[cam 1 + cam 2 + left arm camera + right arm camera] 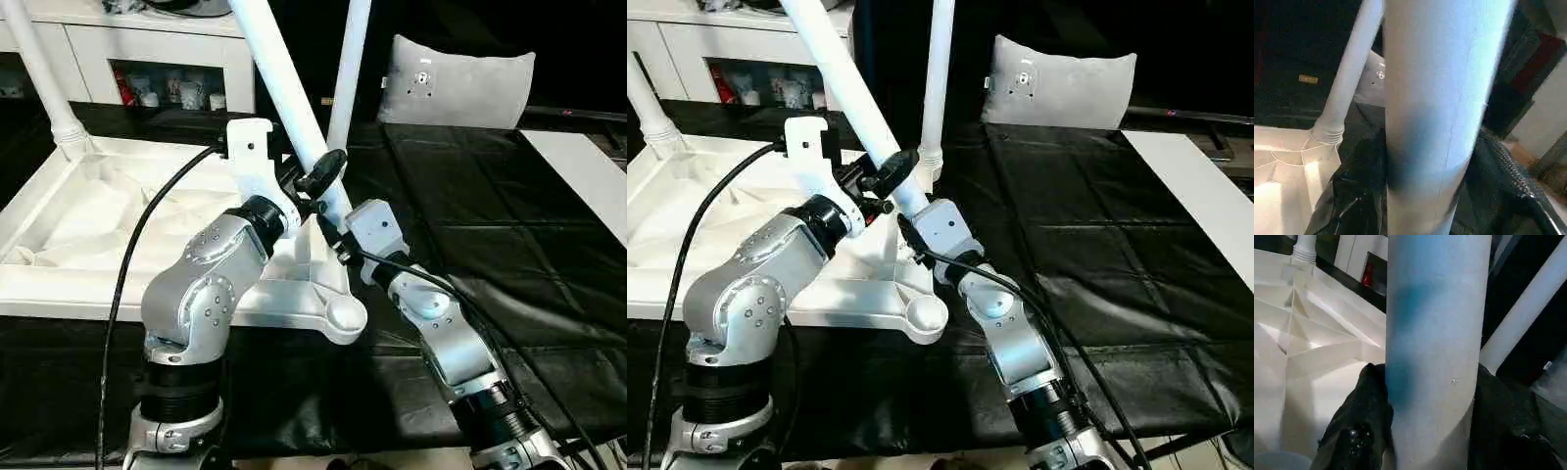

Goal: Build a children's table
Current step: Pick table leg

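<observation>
Item, nearest: empty corner socket of my upturned table top. Next: my left claw and right claw both gripping one tilted leg (white). Beyond: two legs standing socketed.

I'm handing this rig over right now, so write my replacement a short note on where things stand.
Left end effector: shut on the tilted leg.
Right end effector: shut on the same leg, lower down.
Table top: upside down on the black mat.
Done: two legs stand in the far sockets, far left leg and far right leg.
Left: seat the tilted leg, apparently in the empty near right socket; whether a fourth leg is fitted cannot be told.
</observation>
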Tool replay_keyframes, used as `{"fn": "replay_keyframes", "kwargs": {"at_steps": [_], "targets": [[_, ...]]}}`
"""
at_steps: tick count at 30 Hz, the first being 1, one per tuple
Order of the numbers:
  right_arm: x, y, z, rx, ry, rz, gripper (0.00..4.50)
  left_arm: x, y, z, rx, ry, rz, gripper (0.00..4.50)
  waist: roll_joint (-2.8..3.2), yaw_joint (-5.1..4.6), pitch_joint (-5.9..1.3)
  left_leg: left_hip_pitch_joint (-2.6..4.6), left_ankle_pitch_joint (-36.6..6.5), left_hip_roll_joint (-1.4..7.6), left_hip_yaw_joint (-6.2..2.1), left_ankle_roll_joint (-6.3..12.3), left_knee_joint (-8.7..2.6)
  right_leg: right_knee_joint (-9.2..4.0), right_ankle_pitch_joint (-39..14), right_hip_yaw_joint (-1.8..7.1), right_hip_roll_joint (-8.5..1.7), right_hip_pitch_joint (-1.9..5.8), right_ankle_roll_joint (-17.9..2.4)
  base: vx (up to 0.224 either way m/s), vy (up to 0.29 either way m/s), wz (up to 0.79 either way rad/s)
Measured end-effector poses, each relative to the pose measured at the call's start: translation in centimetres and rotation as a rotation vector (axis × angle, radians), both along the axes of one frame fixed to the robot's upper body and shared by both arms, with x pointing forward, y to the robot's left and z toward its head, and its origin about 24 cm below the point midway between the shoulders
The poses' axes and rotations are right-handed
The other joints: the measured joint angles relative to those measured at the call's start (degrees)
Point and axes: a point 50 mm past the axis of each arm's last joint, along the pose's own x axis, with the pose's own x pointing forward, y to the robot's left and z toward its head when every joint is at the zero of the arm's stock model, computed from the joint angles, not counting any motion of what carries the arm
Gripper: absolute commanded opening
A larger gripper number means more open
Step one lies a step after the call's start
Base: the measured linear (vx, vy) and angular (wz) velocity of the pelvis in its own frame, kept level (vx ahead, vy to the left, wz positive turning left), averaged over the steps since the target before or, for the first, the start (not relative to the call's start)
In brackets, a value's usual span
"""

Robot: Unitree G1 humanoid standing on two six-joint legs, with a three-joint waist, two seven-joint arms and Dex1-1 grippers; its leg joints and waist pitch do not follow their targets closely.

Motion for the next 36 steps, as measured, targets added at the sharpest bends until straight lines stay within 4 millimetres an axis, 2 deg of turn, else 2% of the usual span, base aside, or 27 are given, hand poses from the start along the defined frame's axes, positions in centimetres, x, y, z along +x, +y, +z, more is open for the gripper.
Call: {"fn": "replay_keyframes", "kwargs": {"at_steps": [16, 18, 20, 23, 36], "targets": [[0.12, 0.26, 0.06, 0.001, 0.0, 0.013, 1.88, 0.29, 0.39, -0.19, -0.058, 0.016, 0.027, 2.34, 0.0, 0.04, 0.0, 0.01, 0.0, 0.0, 0.0, 0.0, 0.02, 0.01, 0.0, 0.0, 0.0, 0.0, 0.0, 0.0, 0.0, 0.0], [0.1, 0.32, 0.05, -0.001, 0.002, 0.02, 1.88, 0.35, 0.55, -0.04, -0.017, -0.02, 0.036, 2.34, 0.0, 0.03, 0.0, 0.02, 0.0, 0.01, -0.01, 0.0, 0.01, 0.02, 0.0, 0.0, 0.0, 0.0, 0.0, 0.0, 0.0, 0.0], [0.11, 0.45, 0.15, 0.011, 0.004, 0.024, 1.88, 0.35, 0.72, 0.26, 0.126, -0.115, 0.035, 2.06, 0.0, 0.06, 0.0, 0.03, 0.0, 0.01, -0.02, 0.0, -0.01, 0.03, 0.0, 0.0, 0.01, 0.0, 0.0, 0.0, 0.0, 0.0], [0.15, 0.57, 0.28, 0.05, 0.013, 0.023, 1.88, 0.14, 0.29, 0.56, 0.222, -0.204, 0.011, 1.95, 0.0, 0.07, 0.0, 0.05, 0.0, 0.0, 0.0, 0.0, 0.01, 0.04, 0.0, 0.05, 0.01, 0.02, 0.0, 0.0, 0.0, 0.0], [0.14, 0.63, 0.31, 0.074, 0.023, 0.028, 1.88, -0.13, 0.13, 0.56, 0.272, -0.268, -0.005, 1.86, 0.0, 0.02, 0.0, 0.19, 0.0, 0.0, 0.02, -0.02, 0.11, 0.25, 0.1, 0.1, 0.01, 0.04, -0.1, 0.0, 0.0, 0.0]]}}
